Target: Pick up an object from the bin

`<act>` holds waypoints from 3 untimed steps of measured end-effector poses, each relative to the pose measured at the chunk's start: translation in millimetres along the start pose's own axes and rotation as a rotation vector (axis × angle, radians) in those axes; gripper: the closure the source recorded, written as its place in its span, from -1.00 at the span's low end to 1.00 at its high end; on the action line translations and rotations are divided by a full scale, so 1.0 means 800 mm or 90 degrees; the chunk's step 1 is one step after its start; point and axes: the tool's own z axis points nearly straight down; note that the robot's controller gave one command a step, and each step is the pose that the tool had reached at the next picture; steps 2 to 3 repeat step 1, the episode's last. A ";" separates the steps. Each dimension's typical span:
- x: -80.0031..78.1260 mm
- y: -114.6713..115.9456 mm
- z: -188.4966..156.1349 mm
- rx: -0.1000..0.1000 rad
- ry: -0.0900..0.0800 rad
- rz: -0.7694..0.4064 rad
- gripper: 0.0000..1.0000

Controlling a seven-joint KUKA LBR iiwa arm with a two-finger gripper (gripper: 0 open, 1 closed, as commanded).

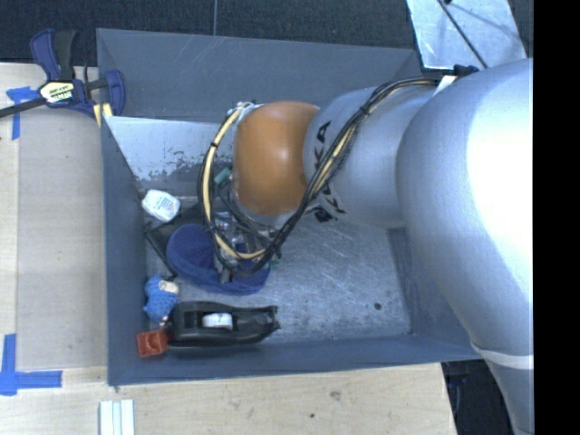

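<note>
Gripper (241, 246) stands low over a dark blue rounded cloth cap (193, 253) on the grey metal bin's (272, 80) left floor, seemingly placed to pinch its rim. Wrist cabling hides whether it is spread or closed.

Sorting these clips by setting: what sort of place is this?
Most likely a robotics lab's grasping test station: a large silver robot arm reaches into a grey metal bin holding loose oddments, such as a blue cloth item and a black stapler-like tool.
</note>
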 end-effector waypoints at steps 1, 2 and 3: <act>-0.002 0.025 -0.198 0.001 0.001 -0.034 1.00; -0.002 0.025 -0.198 0.001 0.001 -0.034 1.00; -0.002 0.025 -0.198 0.001 0.001 -0.034 1.00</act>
